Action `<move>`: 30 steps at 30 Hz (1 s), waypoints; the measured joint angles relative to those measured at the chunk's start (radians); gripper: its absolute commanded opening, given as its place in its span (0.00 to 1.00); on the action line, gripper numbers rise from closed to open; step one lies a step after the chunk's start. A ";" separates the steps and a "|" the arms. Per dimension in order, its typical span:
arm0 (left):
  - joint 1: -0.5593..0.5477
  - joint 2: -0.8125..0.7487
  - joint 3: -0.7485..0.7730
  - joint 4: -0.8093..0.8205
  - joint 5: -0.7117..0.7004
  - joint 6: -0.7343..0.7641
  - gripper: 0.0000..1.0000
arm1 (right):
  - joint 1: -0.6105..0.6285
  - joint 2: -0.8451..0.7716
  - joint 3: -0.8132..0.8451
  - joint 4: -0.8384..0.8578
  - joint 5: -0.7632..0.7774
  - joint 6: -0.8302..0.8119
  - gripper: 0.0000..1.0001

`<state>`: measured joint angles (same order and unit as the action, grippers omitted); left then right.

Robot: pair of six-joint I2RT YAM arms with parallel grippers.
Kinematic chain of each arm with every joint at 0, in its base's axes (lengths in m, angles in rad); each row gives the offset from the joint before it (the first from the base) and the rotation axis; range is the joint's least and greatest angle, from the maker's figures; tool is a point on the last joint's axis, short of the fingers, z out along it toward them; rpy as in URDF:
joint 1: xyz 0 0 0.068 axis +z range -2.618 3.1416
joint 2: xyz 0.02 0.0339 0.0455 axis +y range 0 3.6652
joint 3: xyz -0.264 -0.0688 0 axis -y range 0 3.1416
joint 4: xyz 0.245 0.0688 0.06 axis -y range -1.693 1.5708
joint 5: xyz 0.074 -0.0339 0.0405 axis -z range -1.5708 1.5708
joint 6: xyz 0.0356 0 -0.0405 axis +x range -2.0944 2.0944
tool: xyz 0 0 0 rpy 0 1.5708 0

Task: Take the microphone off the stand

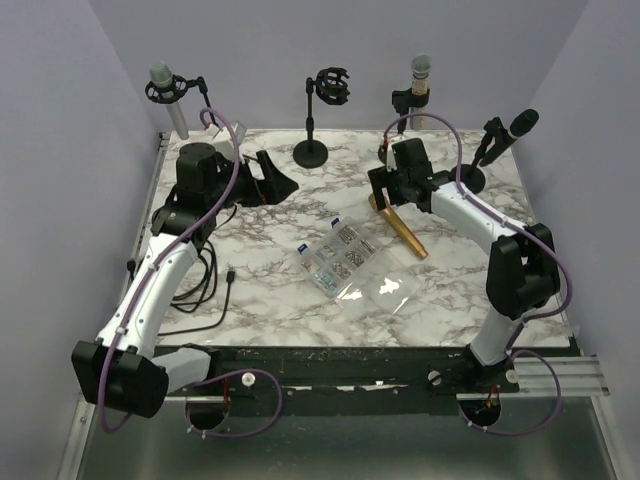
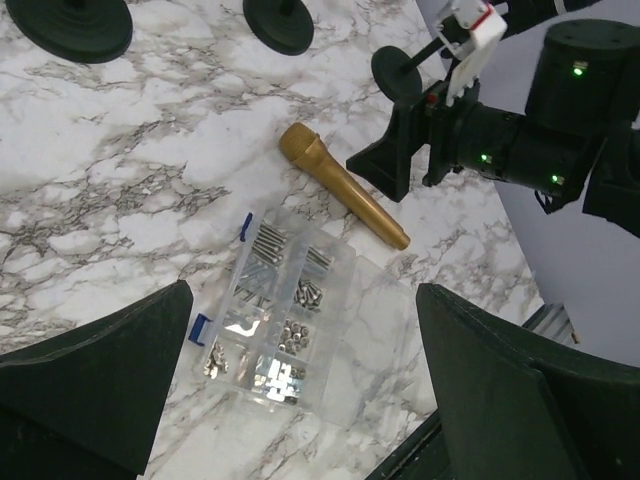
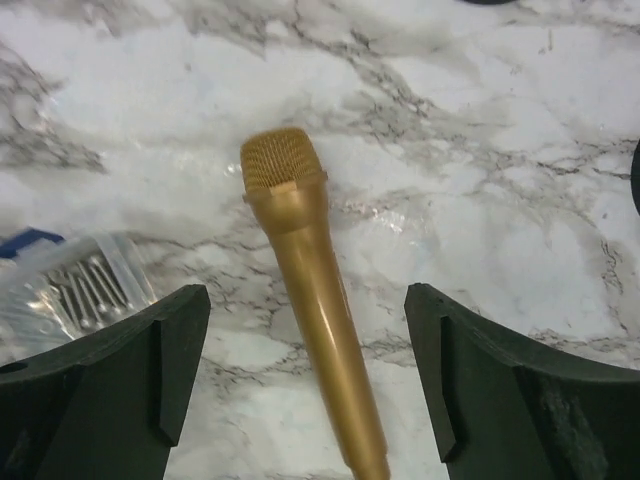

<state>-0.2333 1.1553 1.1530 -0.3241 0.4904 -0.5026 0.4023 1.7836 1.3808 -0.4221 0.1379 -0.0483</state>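
Observation:
A gold microphone point(image 1: 402, 229) lies flat on the marble table; it also shows in the right wrist view point(image 3: 310, 290) and the left wrist view point(image 2: 340, 198). My right gripper point(image 1: 388, 194) is open just above it, and its jaws point(image 3: 308, 370) stand on either side of the handle without touching it. The middle stand point(image 1: 329, 90) holds no microphone. A grey microphone point(image 1: 166, 92) sits in the back-left stand, a beige one point(image 1: 421, 82) in the back stand, and a black one point(image 1: 511, 131) in the right stand. My left gripper point(image 1: 272, 180) is open and empty point(image 2: 300, 380).
A clear plastic box of screws point(image 1: 345, 258) lies mid-table, just left of the gold microphone, and shows in the left wrist view point(image 2: 285, 310). A black cable point(image 1: 205, 285) loops at the table's left edge. Round stand bases point(image 2: 70, 22) line the back.

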 measured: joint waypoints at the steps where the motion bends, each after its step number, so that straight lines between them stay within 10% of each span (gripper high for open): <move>1: 0.000 0.027 0.012 0.010 -0.008 -0.019 0.99 | 0.000 -0.009 0.000 0.021 0.000 0.027 0.87; 23: -0.003 0.833 0.976 0.144 -0.213 -0.137 0.95 | 0.002 -0.100 -0.055 0.414 -0.224 0.477 0.87; 30: -0.003 0.977 1.050 0.237 -0.285 -0.153 0.95 | 0.002 -0.166 -0.114 0.435 -0.229 0.478 0.87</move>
<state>-0.2359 2.1323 2.2028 -0.0872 0.2054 -0.6552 0.4042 1.6180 1.2663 0.0128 -0.0906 0.4297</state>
